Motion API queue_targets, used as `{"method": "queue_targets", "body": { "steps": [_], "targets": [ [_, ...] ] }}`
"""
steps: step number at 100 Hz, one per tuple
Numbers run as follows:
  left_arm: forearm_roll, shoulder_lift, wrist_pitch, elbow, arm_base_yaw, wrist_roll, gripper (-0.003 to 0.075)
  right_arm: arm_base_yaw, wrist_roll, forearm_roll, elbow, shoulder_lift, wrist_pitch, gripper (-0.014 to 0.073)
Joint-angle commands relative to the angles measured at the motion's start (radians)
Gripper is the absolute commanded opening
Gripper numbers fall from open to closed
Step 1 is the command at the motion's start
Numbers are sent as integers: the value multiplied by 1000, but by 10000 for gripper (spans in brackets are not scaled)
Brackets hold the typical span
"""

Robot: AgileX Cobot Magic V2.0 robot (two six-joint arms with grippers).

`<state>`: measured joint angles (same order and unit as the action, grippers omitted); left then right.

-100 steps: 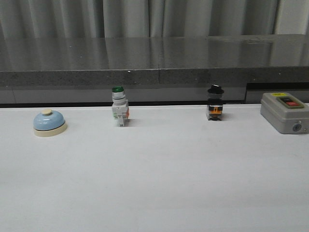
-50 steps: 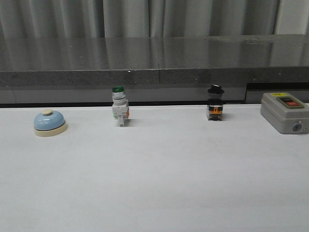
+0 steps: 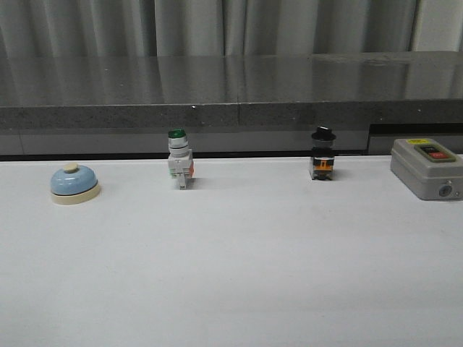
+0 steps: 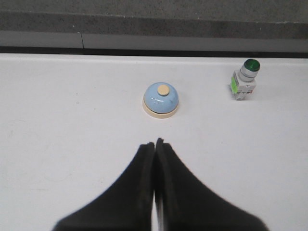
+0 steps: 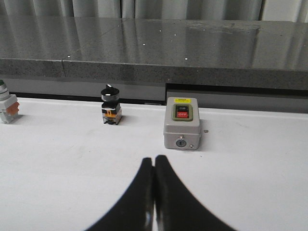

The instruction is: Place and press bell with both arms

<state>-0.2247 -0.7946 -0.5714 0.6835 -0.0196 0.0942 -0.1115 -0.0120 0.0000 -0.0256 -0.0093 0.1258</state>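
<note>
Bell [image 3: 74,183] upright at the table's [image 3: 239,275] far-left edge, untouched. Left gripper [image 4: 154,147] clenched, empty, aimed at bell; right gripper [image 5: 154,163] clenched, empty. Step: approach. Next: unclench left jaws, straddle dome.

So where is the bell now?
In the front view the bell stands at the table's far left, left of the green-capped switch, untouched.
</note>
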Motion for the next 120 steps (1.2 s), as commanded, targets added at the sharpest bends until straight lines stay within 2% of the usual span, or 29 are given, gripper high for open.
{"method": "queue_targets", "body": {
  "steps": [1, 7, 14, 21, 31, 36, 38, 57, 78, 120],
  "targets": [
    [-18, -18, 58, 36, 2, -8, -18, 5, 1, -14, 14, -19, -86, -60],
    [-18, -31, 53, 36, 2, -8, 3, 5, 1, -14, 14, -19, -86, -60],
    [-18, -42, 51, 36, 2, -8, 90, 5, 1, -14, 14, -19, -86, -60],
    [-18, -46, 50, 36, 2, -8, 252, 5, 1, -14, 14, -19, -86, -60],
    [-18, -46, 50, 36, 2, -8, 580, 5, 1, -14, 14, -19, -86, -60],
    [-18, -46, 57, 36, 2, -8, 697, 5, 1, -14, 14, -19, -86, -60],
    [-18, -46, 62, 36, 2, -8, 722, 5, 1, -14, 14, -19, -86, -60],
    [-18, -46, 66, 36, 2, -8, 630, 5, 1, -14, 14, -19, -86, -60],
    [-46, -138, 47, 110, 2, -8, 629, 5, 1, -14, 14, -19, -86, -60],
    [-38, -560, 15, 407, -99, 3, 627, 5, 1, -14, 14, -19, -86, -60]
  ]
}}
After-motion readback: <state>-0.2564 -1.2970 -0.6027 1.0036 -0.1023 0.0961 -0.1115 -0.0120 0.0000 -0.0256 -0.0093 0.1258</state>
